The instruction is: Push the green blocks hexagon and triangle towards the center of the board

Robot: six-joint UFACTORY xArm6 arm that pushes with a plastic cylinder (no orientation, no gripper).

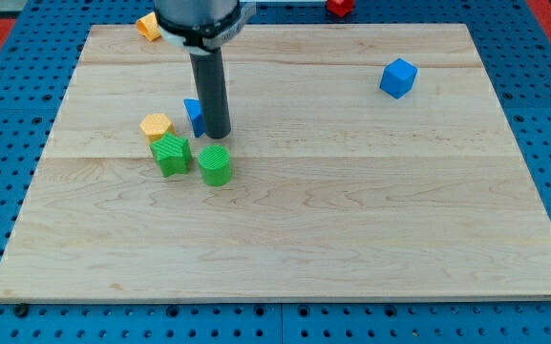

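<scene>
Rod ends in my tip (217,136); no gripper fitted, so no jaw state to report. Tip set just behind the green round-looking block (215,164), near but apparently not touching. Second green block (171,155) just left of it, touching a yellow block (157,125). Blue block (193,116) half hidden behind rod. Both green blocks lie left of table (351,239) centre; placement likely suits a push rightward.

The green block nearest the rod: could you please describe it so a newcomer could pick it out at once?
Start at the wooden board and go to the cluster of blocks in its left half, below the dark rod. My tip ends just behind a rounded green block, the cluster's rightmost and lowest piece. Unlike the jagged green block to its left and the yellow block, it stands alone.
</scene>
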